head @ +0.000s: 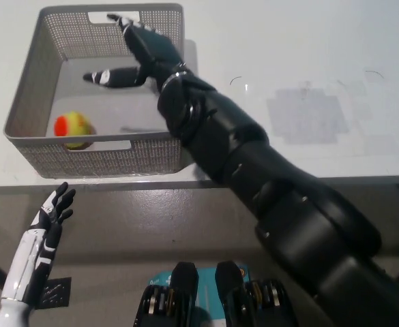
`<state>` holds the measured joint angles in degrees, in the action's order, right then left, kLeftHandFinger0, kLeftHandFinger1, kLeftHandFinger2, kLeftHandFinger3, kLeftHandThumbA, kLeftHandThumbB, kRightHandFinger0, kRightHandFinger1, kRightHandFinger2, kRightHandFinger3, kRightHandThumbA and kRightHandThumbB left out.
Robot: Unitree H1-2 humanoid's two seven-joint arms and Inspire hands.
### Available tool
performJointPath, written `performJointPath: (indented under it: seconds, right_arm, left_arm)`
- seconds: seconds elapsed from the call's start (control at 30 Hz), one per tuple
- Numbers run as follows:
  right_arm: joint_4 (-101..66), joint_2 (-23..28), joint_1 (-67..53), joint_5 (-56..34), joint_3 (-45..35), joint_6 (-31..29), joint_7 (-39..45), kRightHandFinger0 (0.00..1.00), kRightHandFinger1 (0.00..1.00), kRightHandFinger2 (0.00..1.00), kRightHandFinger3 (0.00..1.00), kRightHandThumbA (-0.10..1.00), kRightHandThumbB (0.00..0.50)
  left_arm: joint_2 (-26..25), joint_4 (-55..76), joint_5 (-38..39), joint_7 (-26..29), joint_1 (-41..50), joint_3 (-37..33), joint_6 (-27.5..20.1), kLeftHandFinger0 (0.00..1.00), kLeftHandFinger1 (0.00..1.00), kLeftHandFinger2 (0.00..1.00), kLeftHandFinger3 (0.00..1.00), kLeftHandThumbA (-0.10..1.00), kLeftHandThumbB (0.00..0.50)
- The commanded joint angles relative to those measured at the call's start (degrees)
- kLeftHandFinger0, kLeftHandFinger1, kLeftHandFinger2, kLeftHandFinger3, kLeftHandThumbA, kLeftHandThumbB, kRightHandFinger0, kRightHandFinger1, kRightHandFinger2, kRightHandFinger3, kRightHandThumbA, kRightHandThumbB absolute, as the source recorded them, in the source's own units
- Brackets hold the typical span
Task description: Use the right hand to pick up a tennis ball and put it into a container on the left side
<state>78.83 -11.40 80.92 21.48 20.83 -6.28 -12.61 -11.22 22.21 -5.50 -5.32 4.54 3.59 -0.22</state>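
A yellow and orange tennis ball [73, 127] lies on the floor of the grey mesh basket [28, 82], near its front wall. My black right hand [136, 56] hovers over the basket's back right part, open, fingers spread and holding nothing. The ball is well apart from that hand, to its lower left. My white left hand [49, 219] rests at the lower left, below the table edge, open with fingers apart.
The basket stands at the white table's [308, 61] left front corner. A faint grey patch [307, 116] marks the tabletop to the right. The table's front edge [363, 180] runs across the middle of the view.
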Motion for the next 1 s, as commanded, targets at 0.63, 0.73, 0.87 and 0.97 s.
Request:
performJointPath:
  seconds: [0.63,0.73,0.87,0.97]
  right_arm:
    - [-79.7,19.9,-33.3,-18.0,-20.5,-3.1,7.1,1.00,1.00,1.00,1.00,1.00,0.430]
    - [-83.9,20.6,-39.6,-19.1,-20.4,-4.9,7.1,1.00,1.00,1.00,1.00,1.00,0.388]
    - [-88.9,20.9,-51.3,-21.8,-19.5,-6.7,7.8,1.00,1.00,1.00,1.00,1.00,0.344]
    - [-88.8,20.1,-58.0,-22.3,-18.0,-9.5,7.6,1.00,1.00,1.00,1.00,1.00,0.330]
  left_arm:
    - [-1.2,0.2,-0.4,-0.2,0.8,0.0,-0.6,1.00,1.00,1.00,1.00,1.00,0.221]
    - [-1.1,-0.3,0.3,-0.3,1.5,0.1,-1.7,1.00,1.00,1.00,1.00,1.00,0.221]
    - [-0.9,-1.3,1.2,-0.3,2.8,0.1,-3.4,1.00,1.00,1.00,1.00,1.00,0.220]
    - [-0.7,-1.4,1.5,-0.2,3.8,0.2,-3.2,1.00,1.00,1.00,1.00,1.00,0.244]
